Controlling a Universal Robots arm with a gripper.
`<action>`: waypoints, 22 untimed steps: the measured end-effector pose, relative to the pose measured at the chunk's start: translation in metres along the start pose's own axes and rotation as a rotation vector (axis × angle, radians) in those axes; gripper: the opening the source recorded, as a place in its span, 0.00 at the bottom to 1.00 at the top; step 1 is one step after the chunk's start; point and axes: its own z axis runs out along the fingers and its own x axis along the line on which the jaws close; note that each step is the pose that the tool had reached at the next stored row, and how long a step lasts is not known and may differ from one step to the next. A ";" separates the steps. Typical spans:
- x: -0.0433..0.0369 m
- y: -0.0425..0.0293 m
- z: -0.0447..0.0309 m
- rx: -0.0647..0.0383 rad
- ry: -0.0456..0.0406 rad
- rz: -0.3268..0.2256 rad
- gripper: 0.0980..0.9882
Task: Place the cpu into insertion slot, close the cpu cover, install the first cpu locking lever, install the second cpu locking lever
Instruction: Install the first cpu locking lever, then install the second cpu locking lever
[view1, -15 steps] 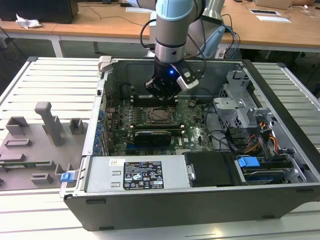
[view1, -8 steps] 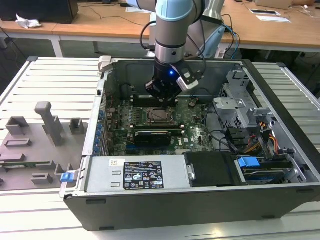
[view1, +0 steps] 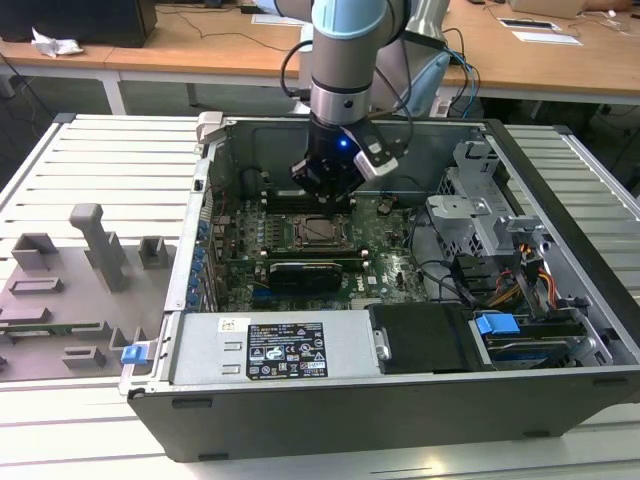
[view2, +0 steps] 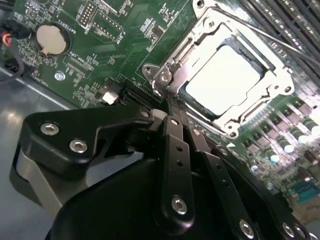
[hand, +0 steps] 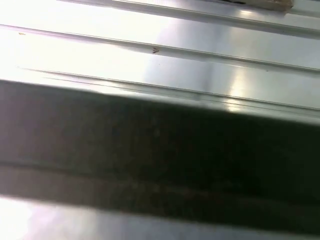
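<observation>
Already the cpu (view2: 225, 80) lies seated in the insertion slot (view2: 170, 70), and the cpu cover (view2: 272, 87) is down flat around it, its square window framing the bright metal top. So 2 of the 4 steps look done, and the work in hand appears to be the first locking lever. In the exterior view the socket sits near the middle of the green circuit board (view1: 385, 262), inside the open computer case (view1: 560, 215).

In the second wrist view the gripper (view2: 167, 107) hangs just at the cover's corner, its fingers drawn together to a narrow line with nothing visibly held between them. Its tip is touching or very nearly touching the socket frame; I cannot tell which. A thin wire rod (view2: 280, 42), probably a locking lever, runs along the far side of the cover.

As I judge it, a lever move calls for a short, controlled push down and sideways under its catch, with little side drift.

Room is tight. The memory slots (view2: 290, 20) crowd one edge of the socket, capacitors (view2: 280, 145) stand along another, and a coin battery (view2: 51, 39) lies well apart toward the board's edge. Above the socket the space is open; the case walls stand well off.
</observation>
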 end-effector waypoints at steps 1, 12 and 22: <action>-0.0001 0.0000 -0.0011 0.000 0.0001 0.000 0.01; 0.0007 -0.0057 -0.0013 0.000 0.0000 0.000 0.01; 0.0019 -0.0164 -0.0017 0.000 0.0001 0.000 0.01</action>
